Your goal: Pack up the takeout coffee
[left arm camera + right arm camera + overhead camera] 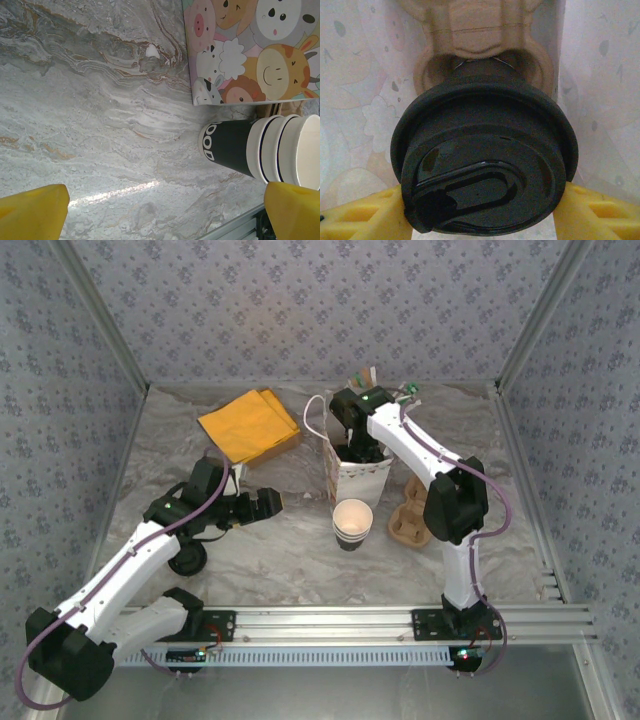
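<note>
Gripping a lidded cup, right tool sits beyond takeout coffee; left tool open.

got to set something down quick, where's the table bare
Bare marble: front centre, between the left gripper, the paper cup and the near rail; also the strip between the right arm and the right wall. Crowded: the middle, where bag, cup and cardboard carrier sit close and the right gripper clamps a lidded cup inside the bag.

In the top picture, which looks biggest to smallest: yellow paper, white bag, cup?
1. Flat orange-yellow paper sheets and white paper bag: about alike, bag partly hidden.
2. Cream-rimmed, dark-based paper cup: smallest.
</note>
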You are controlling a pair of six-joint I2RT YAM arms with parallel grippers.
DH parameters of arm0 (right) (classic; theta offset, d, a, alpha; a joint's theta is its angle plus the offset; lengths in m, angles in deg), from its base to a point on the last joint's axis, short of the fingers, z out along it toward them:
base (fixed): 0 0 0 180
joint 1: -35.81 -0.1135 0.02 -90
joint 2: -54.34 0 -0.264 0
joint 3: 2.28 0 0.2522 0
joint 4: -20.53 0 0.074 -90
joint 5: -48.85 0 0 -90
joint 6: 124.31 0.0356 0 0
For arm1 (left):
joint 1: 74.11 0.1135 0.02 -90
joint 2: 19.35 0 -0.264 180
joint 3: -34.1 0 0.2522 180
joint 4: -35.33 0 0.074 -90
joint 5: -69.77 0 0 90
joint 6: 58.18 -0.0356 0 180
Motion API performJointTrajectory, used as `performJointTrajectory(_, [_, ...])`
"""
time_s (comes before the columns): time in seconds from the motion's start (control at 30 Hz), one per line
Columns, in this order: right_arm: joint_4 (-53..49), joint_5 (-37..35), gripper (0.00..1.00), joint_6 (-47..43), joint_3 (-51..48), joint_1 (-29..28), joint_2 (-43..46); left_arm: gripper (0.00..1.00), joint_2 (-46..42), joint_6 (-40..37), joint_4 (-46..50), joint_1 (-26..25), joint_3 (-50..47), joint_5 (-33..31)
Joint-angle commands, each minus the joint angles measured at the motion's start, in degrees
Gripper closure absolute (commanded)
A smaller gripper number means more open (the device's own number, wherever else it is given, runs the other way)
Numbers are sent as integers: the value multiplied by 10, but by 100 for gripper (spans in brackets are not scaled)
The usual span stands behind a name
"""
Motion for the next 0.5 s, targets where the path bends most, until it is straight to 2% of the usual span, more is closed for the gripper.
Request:
performJointTrajectory(0.0, [5,-3,33,-6,-23,1,-33,0,-3,-5,5,-2,14,-4])
performJointTrajectory(0.47, [15,-1,33,-6,-28,1,-44,0,-6,-4,7,-3,12,-5])
